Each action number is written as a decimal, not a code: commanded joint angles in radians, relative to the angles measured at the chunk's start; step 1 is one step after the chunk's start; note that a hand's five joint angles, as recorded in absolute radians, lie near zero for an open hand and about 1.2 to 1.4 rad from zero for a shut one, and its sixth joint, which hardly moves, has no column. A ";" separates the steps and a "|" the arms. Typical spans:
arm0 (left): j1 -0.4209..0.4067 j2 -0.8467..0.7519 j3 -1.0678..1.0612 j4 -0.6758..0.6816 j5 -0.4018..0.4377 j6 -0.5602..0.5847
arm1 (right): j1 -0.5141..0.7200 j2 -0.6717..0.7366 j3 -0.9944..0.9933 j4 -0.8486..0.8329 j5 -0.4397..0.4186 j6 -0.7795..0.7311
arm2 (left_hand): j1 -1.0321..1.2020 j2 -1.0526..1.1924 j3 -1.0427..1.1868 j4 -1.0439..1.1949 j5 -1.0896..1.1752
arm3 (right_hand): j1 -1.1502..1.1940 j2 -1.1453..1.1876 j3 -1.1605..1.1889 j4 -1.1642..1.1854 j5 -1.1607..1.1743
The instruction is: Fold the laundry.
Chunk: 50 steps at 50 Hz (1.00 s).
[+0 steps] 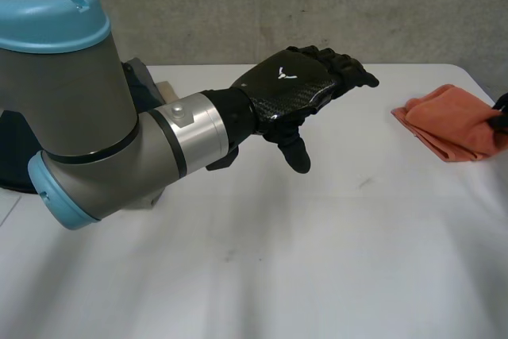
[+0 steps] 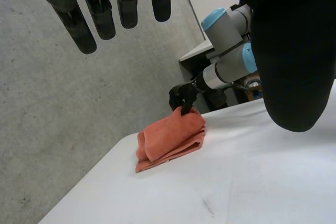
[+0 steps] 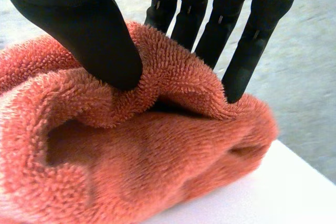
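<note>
You have the left hand [image 1: 290,85] above the white table [image 1: 317,260], fingers loose and spread, holding nothing. Your right hand [image 3: 89,30] pinches a top fold of the orange towel [image 3: 157,166] between thumb and fingers. The folded towel lies under that palm, well apart from the left hand.

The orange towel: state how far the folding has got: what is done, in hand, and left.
Done: the orange towel lies doubled in rough layers on the white table. In hand: the right hand pinches its top layer between thumb and fingers. Left: tidying the fold; the left hand hovers open, apart from it.
</note>
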 commanded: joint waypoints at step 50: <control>-0.003 -0.003 -0.032 0.002 -0.009 0.000 | -0.068 0.155 -0.240 0.130 -0.158 -0.117 | -0.013 -0.033 -0.035 -0.028 -0.049 | 0.321 0.222 0.216 0.193 0.253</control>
